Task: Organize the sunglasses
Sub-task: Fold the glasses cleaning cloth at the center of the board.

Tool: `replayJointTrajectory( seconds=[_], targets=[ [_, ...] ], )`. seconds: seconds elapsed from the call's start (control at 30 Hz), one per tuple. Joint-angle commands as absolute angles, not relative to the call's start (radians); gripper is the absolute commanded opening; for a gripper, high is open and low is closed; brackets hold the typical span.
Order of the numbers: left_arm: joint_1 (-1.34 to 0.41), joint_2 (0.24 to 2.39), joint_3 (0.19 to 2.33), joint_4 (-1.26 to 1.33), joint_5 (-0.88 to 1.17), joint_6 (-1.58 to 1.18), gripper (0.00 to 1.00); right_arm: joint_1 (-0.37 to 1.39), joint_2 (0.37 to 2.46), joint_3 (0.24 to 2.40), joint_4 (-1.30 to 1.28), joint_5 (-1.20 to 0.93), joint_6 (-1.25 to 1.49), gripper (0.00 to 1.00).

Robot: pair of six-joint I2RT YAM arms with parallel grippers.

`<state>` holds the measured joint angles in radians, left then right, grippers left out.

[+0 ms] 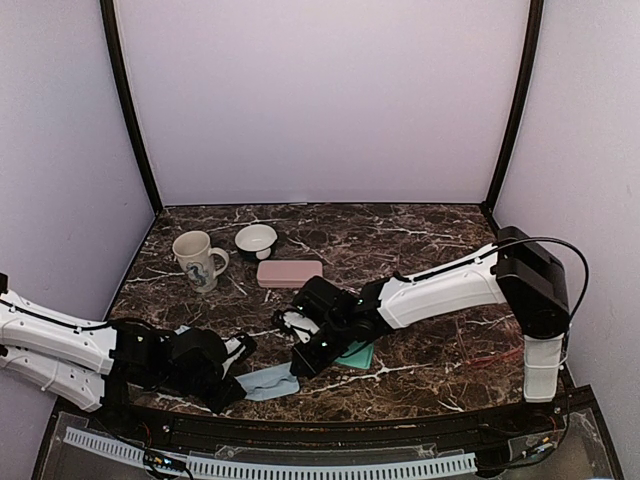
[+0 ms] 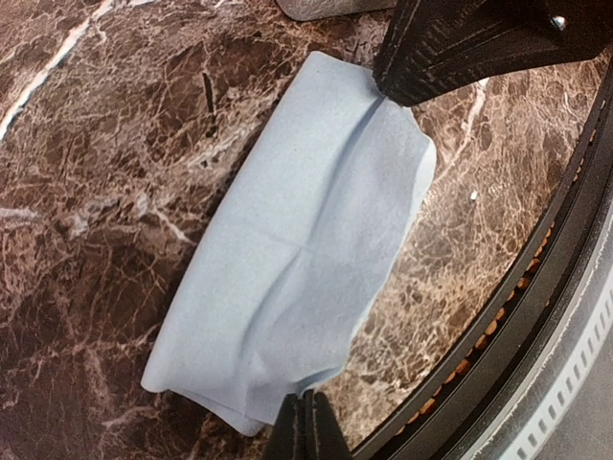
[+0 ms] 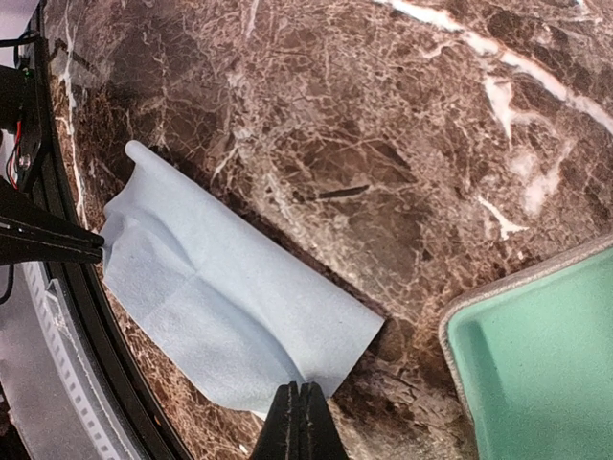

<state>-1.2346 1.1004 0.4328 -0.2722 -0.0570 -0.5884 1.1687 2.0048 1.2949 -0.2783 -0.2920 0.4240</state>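
No sunglasses show in any view. A folded light-blue cloth [image 1: 268, 382] hangs just over the marble near the table's front edge, casting a shadow below it. My left gripper [image 1: 237, 384] is shut on its left end, and in the left wrist view the closed fingertips [image 2: 306, 426] pinch the cloth [image 2: 297, 249] at its edge. My right gripper [image 1: 300, 364] is shut on the opposite end, and in the right wrist view its closed tips [image 3: 300, 422] meet the cloth [image 3: 230, 307]. Each wrist view shows the other gripper at the cloth's far end.
An open case with green lining [image 1: 357, 353] [image 3: 536, 355] lies right beside the right gripper. A closed pink case [image 1: 290, 272], a mug [image 1: 200, 260] and a white bowl [image 1: 256, 240] stand farther back. The black table rim [image 2: 536, 316] runs close to the cloth.
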Motion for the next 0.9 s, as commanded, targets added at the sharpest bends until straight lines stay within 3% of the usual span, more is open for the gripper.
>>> replayJointTrajectory(
  seconds=[0.0,0.87],
  targets=[
    [-1.242,1.09,0.462,-0.318,-0.066,-0.6,0.0,1.172,1.969,1.284,-0.272,-0.302,0.429,0.0],
    [-1.261,1.101,0.453,-0.332,-0.076,-0.62,0.0,1.198,1.956,1.288,-0.314,-0.331,0.446,0.0]
  ],
)
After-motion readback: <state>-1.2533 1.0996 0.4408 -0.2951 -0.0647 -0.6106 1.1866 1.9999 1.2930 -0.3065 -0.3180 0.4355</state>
